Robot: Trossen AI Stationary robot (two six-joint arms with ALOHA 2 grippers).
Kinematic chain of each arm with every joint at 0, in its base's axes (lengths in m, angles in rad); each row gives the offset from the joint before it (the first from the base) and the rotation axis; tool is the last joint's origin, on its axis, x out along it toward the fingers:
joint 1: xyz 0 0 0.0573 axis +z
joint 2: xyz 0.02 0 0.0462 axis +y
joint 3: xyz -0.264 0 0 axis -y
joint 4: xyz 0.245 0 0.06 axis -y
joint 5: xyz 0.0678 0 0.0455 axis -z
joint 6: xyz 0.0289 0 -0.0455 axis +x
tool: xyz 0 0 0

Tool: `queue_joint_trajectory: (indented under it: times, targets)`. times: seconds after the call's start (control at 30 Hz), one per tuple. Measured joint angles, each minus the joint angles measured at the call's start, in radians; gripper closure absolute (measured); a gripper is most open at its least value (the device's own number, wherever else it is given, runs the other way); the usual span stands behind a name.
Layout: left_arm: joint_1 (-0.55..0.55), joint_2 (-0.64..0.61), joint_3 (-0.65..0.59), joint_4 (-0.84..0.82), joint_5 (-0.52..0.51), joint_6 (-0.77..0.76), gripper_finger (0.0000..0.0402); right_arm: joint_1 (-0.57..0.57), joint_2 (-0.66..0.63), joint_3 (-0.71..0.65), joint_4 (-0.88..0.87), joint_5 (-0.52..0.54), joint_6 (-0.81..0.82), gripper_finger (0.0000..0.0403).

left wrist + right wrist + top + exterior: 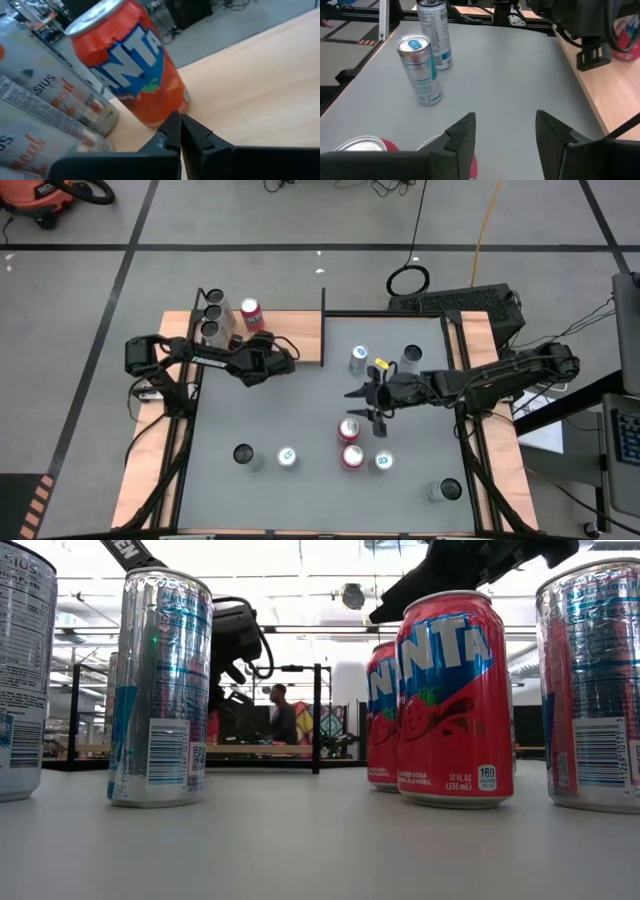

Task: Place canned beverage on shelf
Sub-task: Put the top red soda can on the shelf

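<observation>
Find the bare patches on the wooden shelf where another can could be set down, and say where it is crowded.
The light-brown wood-grain shelf board is bare from the red Fanta can across to its black end post. Its far left corner is crowded: three pale slim cans stand clustered there, the red can just beside them. The left tool hangs shut over the shelf's near edge.

On your grey table the shelf sits at the far-left corner. Well in front of it stand two red cans, several silver cans around them.
</observation>
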Motion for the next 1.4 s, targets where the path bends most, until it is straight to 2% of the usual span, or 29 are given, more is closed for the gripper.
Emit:
queue_joint_trajectory:
  times: [0.13,0.57,0.77,1.4]
  targets:
    - [0.011,0.000,-0.001,0.002,-0.036,0.000,0.0396,0.010,0.000,0.000,0.000,0.000,-0.001,0.0261]
    - [0.095,0.000,-0.032,0.035,-0.063,0.034,0.0396,0.014,0.000,0.000,0.014,0.002,-0.003,0.0261]
    - [0.125,0.000,-0.032,0.135,-0.062,0.135,0.0396,0.013,0.000,0.000,0.024,0.002,-0.002,0.0261]
    - [0.162,0.000,-0.032,0.158,-0.058,0.170,0.0396,0.013,0.000,0.000,0.025,0.002,-0.001,0.0261]
